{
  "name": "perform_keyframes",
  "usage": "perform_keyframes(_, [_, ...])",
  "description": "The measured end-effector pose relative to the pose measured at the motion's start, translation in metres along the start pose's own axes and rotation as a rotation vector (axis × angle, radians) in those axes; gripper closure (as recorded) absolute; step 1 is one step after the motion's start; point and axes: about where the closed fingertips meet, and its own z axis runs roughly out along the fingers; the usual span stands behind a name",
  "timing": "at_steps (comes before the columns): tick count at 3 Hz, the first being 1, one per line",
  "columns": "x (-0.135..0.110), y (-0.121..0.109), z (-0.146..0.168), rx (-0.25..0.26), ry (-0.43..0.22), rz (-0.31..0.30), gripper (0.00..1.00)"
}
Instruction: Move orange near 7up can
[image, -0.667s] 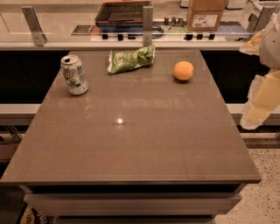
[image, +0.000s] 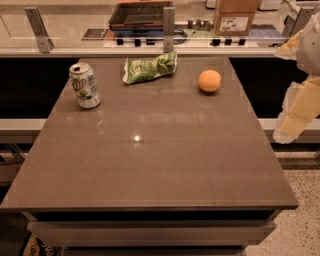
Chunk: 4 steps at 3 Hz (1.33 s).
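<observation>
The orange (image: 209, 80) lies on the brown table (image: 150, 165) at its far right. The 7up can (image: 85, 85) stands upright at the far left, well apart from the orange. My gripper (image: 298, 107) hangs beyond the table's right edge, cut off by the frame. It is to the right of the orange, a little nearer to the camera, and touches nothing.
A green snack bag (image: 150, 68) lies between the can and the orange at the table's far edge. Behind the table runs a counter with metal posts (image: 169, 22), a dark tray (image: 140, 14) and a cardboard box (image: 236, 16). Speckled floor (image: 300, 220) lies to the right.
</observation>
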Motion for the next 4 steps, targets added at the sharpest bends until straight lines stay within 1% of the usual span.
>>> perform_keyframes(1, [0.005, -0.022, 0.009, 0.017, -0.038, 0.040, 0.00])
perform_keyframes(2, [0.007, -0.052, 0.018, 0.048, -0.103, 0.097, 0.00])
perform_keyframes(3, [0.004, -0.085, 0.028, 0.094, -0.179, 0.165, 0.00])
perform_keyframes(4, [-0.003, -0.115, 0.043, 0.141, -0.237, 0.224, 0.00])
